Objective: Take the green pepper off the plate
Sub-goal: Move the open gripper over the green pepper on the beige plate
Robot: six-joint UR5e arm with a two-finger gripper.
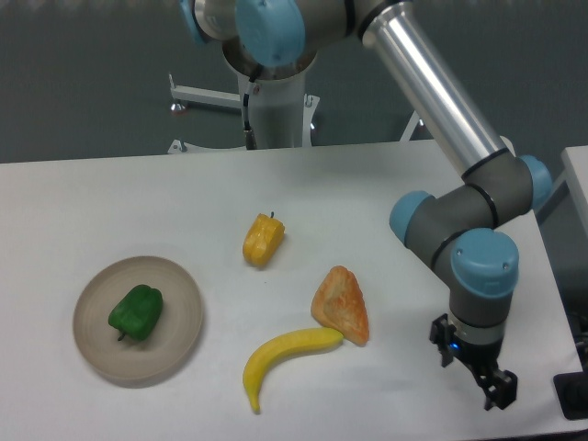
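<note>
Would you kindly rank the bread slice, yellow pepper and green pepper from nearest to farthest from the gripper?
1. Bread slice, just left of the gripper.
2. Yellow pepper, table centre, farther back.
3. Green pepper, on the plate, far left.

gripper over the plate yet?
No, the gripper hangs at the table's right edge, far from the plate and the green pepper.
</note>
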